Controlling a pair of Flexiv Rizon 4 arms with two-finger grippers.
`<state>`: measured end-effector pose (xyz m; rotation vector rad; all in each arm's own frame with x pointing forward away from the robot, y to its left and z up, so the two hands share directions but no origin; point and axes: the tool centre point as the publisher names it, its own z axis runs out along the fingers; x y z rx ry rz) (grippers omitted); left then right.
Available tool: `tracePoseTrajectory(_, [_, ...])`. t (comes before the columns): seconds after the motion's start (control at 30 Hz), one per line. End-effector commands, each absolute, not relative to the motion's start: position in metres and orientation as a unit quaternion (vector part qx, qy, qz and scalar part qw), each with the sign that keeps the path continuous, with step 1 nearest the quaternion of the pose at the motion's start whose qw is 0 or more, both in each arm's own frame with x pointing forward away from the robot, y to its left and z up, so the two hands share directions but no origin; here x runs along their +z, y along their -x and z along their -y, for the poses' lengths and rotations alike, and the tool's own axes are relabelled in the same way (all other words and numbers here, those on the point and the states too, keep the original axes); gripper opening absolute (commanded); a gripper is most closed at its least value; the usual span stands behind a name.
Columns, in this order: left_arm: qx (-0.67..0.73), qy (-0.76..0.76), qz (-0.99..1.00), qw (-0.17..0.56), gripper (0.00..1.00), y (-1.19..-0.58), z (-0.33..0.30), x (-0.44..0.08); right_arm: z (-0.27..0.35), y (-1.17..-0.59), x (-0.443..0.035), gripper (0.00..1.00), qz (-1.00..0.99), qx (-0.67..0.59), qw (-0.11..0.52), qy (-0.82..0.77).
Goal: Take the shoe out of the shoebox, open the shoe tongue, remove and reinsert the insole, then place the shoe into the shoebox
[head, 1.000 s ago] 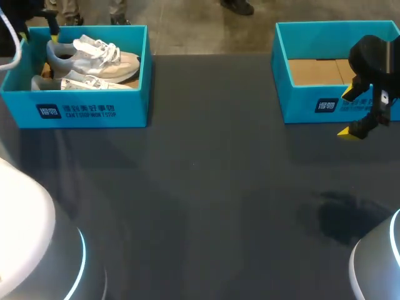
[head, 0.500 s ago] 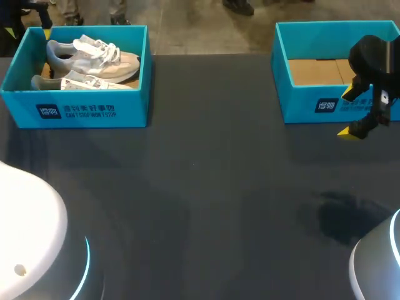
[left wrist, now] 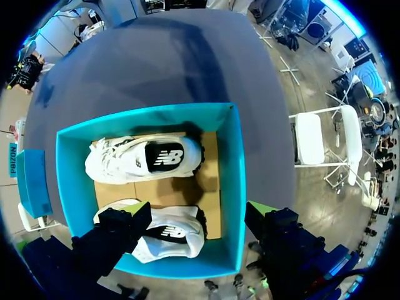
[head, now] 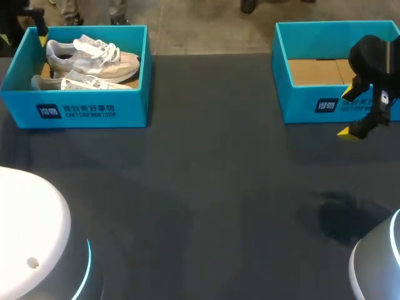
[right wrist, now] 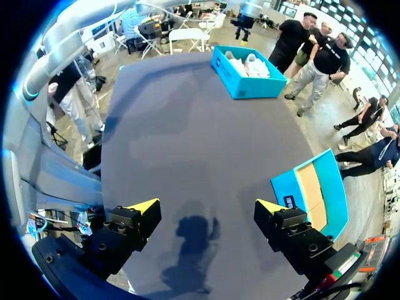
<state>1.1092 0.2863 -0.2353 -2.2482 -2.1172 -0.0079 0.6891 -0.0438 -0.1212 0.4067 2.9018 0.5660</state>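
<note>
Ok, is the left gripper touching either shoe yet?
Apart. The left wrist view shows the left gripper open, hanging well above the shoebox, with both shoes lying untouched below it.

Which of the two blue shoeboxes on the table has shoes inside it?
The left shoebox: two white shoes lie side by side in it. The right shoebox holds none; what shows of its inside is bare cardboard floor.

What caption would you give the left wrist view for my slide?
Left gripper, fingers open, hovers above the blue shoebox holding two white shoes.
</note>
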Motion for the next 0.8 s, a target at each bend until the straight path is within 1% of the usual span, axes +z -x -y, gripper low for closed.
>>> tracePoseTrajectory(0.03, [-0.025,0.728,0.685,0.005,1.0,-1.103,-0.286,-0.235,0.043,-0.692,-0.121,1.0,-0.97,0.187,0.076,-0.136])
tracePoseTrajectory(0.23, [-0.02,0.728,0.685,-0.001,1.0,-1.096,-0.288,-0.236,0.043,-0.692,-0.121,1.0,-0.97,0.187,0.076,-0.136])
tracePoseTrajectory(0.8, [0.003,0.759,0.65,0.025,1.0,-1.054,-0.28,-0.262,0.043,-0.692,-0.121,1.0,-0.97,0.187,0.076,-0.136])
